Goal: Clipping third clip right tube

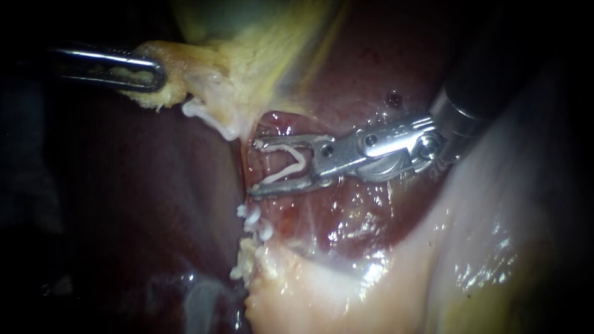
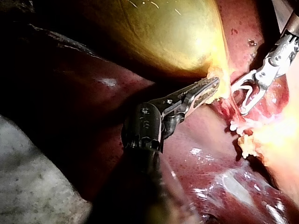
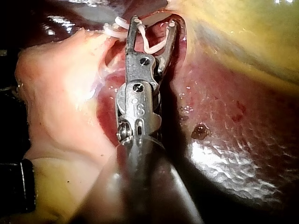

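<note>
**Right jaws wide, clip loaded**

Nearest us, two white clips (image 1: 252, 221) sit at the pale tissue edge. Just above them our right instrument (image 1: 253, 168) carries the loaded clip (image 1: 301, 162) between wide-spread jaws. Both jaws touch it, with the tips against red tissue. We can't make out the tube there. Farther back, our left instrument (image 1: 145, 74) is clamped on the gallbladder (image 1: 260, 55) at its yellow edge, with the liver (image 1: 365, 68) behind.

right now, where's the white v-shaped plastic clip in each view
Endoscope view: white V-shaped plastic clip in the middle, held in the right instrument's jaws.
Left wrist view: clip ahead of the left instrument, in the other instrument's jaws.
Right wrist view: clip in its own instrument's jaws.
Shared landmark: dark round spot on the liver.
</note>
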Tool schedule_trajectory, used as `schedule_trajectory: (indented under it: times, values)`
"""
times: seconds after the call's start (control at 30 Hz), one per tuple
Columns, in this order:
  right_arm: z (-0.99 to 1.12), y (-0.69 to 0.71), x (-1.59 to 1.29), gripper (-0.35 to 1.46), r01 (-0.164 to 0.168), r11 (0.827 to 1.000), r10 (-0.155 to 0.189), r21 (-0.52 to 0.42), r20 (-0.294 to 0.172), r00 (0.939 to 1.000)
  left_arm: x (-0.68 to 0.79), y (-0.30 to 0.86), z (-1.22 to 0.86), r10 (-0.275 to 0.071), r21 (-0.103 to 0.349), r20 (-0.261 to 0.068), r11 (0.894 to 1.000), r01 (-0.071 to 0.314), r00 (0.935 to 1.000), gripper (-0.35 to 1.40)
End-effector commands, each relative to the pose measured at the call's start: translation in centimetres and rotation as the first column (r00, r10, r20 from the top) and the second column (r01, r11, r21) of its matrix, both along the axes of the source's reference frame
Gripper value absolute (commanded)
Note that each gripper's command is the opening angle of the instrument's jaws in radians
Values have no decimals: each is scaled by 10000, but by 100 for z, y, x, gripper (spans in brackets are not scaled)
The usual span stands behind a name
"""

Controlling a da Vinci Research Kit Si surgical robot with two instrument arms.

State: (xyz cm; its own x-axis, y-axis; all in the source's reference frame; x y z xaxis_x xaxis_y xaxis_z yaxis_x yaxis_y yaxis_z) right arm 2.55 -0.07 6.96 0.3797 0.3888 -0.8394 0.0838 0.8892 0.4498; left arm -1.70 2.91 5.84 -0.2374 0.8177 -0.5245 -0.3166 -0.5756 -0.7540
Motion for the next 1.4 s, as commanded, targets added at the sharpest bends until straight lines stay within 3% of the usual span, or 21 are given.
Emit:
schedule_trajectory:
  times: [0.03, 0.7, 1.4]
  values:
    - [0, 0, 0, 45, 1, 10000, -1, -3, 1, 10000, 0, 0, 0, 4, 2, 2, 10000, -4, 10000, -35]
    - [0, -1, -1, 45, 34, 10000, -34, 9, -22, 10000, 0, 0, 0, 4, 2, 2, 10000, -4, 10000, -35]
    - [-14, -4, -30, 48, -95, 9978, 102, 656, -93, 9999, 1, 1, 1, 11, 2, 6, 10000, -11, 10000, -35]
